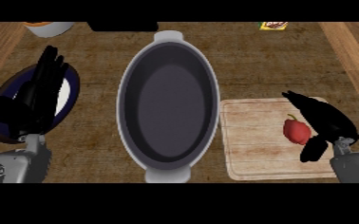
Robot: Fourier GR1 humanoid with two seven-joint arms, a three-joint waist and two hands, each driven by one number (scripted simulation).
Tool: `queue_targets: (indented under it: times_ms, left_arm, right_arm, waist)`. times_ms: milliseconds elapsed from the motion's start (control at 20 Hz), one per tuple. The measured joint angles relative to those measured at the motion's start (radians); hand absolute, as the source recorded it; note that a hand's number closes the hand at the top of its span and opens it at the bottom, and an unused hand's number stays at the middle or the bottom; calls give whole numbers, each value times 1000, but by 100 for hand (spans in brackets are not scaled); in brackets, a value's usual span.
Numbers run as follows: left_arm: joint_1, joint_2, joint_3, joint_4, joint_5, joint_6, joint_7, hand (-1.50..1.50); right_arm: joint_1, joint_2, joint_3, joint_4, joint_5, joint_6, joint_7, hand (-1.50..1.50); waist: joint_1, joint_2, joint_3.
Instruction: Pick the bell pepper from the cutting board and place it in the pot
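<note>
My right hand (322,117) is just beside the bell pepper (297,130) on the cutting board (252,140), fingers spread open, holding nothing. If I close off-centre, that rounded pepper could roll away and never reach the pot (123,99).

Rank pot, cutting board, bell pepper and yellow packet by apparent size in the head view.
1. pot
2. cutting board
3. bell pepper
4. yellow packet: smallest as shown, but cut off at the view's top edge, so its rank against the bell pepper is unsure.
</note>
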Motion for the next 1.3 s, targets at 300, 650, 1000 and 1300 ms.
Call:
queue_targets:
  times_ms: [300,650,1000,1300]
  left_arm:
    - [-15,-21,14,29,-21,-14,-11,0]
    - [-31,-36,30,44,-40,-28,-14,0]
    - [-30,-33,50,33,-32,-53,-1,0]
    - [-52,-48,18,37,-33,-68,0,0]
  right_arm:
    - [-15,25,-5,71,70,-14,-82,150]
    - [-30,27,-2,139,161,-58,-220,150]
    - [-14,182,81,51,241,-46,-131,150]
    - [-48,445,283,-10,238,-72,62,150]
  waist:
    - [-1,0,0]
    - [-1,-2,-3]
    - [1,-9,-16]
    - [70,-2,-8]
